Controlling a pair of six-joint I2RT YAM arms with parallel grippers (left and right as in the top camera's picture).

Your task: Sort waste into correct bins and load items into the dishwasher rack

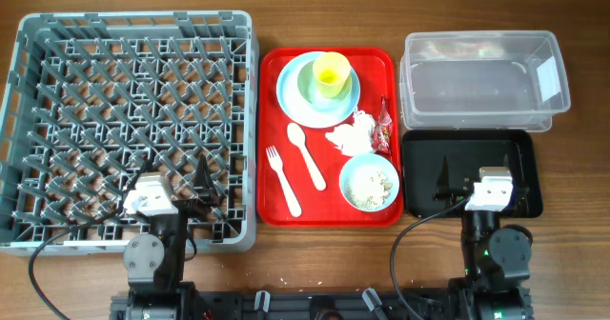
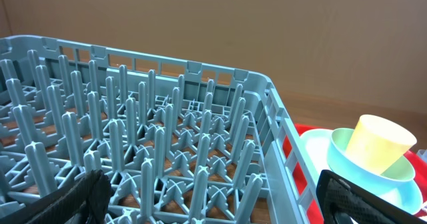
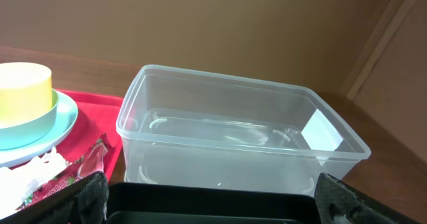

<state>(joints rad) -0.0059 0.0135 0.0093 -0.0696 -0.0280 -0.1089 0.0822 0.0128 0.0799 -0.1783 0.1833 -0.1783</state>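
The grey dishwasher rack (image 1: 57,91) fills the left and holds nothing. On the red tray (image 1: 272,201) a yellow cup (image 1: 331,72) stands in a pale green bowl (image 1: 310,87) on a pale blue plate (image 1: 286,96). A crumpled white napkin (image 1: 351,134) and a red wrapper (image 1: 384,125) lie beside them. A pale blue bowl (image 1: 370,182) holds rice-like scraps. A white spoon (image 1: 306,155) and fork (image 1: 283,180) lie on the tray. The clear tub (image 1: 481,77) and black tray (image 1: 467,158) are at the right. My left gripper (image 2: 213,201) is open over the rack's near edge. My right gripper (image 3: 210,197) is open over the black tray.
The red serving tray sits between the rack and the bins. The clear tub (image 3: 240,127) has a white label on its right wall. Bare wooden table shows beyond the rack and tub. Cables run along the front edge by both arm bases.
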